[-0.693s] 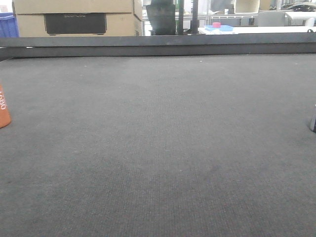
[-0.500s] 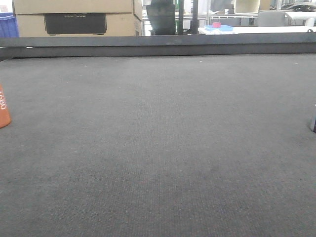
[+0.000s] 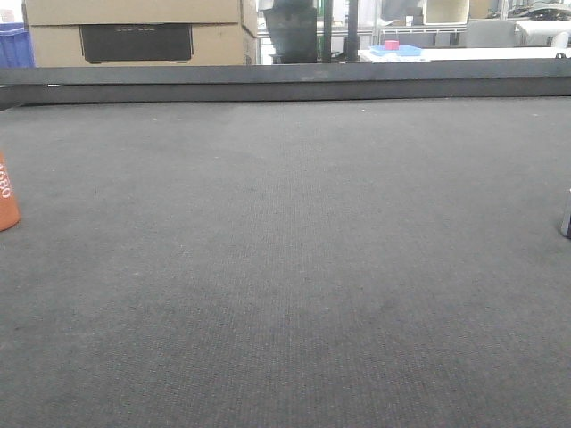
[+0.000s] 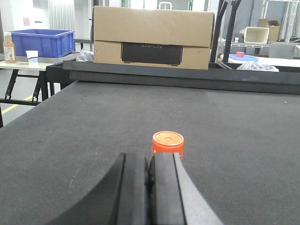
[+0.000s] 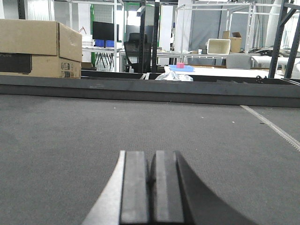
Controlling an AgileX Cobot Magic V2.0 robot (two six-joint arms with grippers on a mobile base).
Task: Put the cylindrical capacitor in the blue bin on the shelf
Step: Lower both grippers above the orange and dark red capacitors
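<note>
Now, the left tool sits low over the dark desk, its pads pressed together with nothing between them. Just past its tips stands the orange cylinder, upright, its lower body hidden behind the tool. The front view catches only a sliver of it at the left edge, lettering cut off. The right tool is likewise closed and empty. The blue bin is far back left, beyond the desk, left of a cardboard box. A dark object at the front view's right edge is too cropped to identify.
</note>
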